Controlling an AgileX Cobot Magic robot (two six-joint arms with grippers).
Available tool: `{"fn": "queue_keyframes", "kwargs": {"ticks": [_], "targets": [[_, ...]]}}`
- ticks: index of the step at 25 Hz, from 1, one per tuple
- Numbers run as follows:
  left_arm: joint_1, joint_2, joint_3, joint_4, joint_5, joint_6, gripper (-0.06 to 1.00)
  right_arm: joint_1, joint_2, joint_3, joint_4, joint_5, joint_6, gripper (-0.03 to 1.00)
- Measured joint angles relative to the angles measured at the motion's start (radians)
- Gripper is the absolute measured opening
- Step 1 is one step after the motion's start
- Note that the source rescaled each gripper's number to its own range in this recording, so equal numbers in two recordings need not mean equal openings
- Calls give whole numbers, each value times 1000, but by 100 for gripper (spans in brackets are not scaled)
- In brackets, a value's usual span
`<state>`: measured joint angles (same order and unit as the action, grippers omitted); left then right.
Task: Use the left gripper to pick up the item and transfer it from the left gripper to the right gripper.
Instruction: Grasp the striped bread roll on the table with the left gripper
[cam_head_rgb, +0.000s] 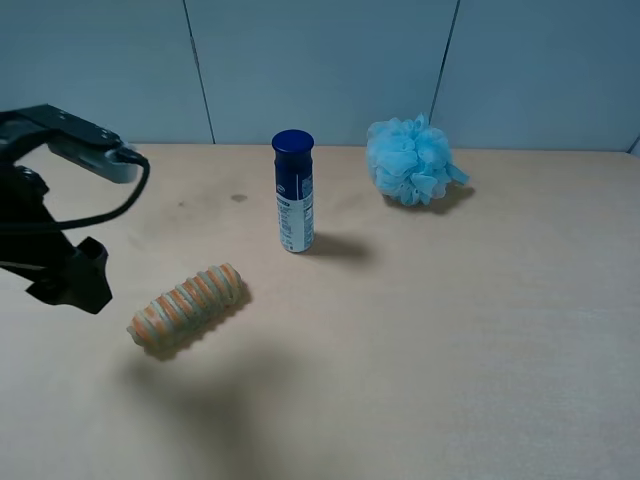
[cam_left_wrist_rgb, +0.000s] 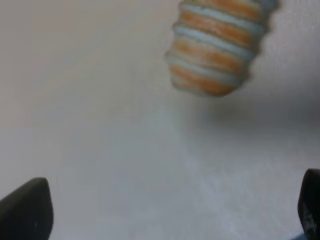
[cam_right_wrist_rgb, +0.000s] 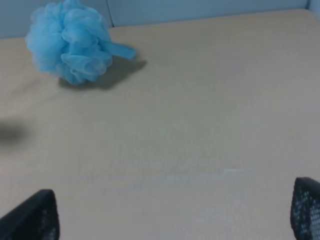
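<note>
Item lies on its side on the table toward the near left corner, apart from the left gripper, which sits by the left edge with its jaws spread wide and empty. The right gripper is also spread, holding nothing, and faces the bath pouf near the far edge. The bottle stands upright and capped, its contents unseen. Open tabletop runs from the middle to the right edge.

Open tabletop between roll and bottle
</note>
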<state>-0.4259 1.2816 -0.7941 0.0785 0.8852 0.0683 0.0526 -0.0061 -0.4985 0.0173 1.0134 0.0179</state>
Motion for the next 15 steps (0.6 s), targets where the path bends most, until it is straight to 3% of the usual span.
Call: {"fn": "queue_keyframes", "kwargs": {"ticks": [7, 15], "targets": [[-2, 154, 0, -7, -82, 175, 97, 0, 0, 0, 0, 0, 0, 100], [-2, 314, -1, -150, -215, 395, 96, 0, 0, 0, 0, -1, 0, 100]]}}
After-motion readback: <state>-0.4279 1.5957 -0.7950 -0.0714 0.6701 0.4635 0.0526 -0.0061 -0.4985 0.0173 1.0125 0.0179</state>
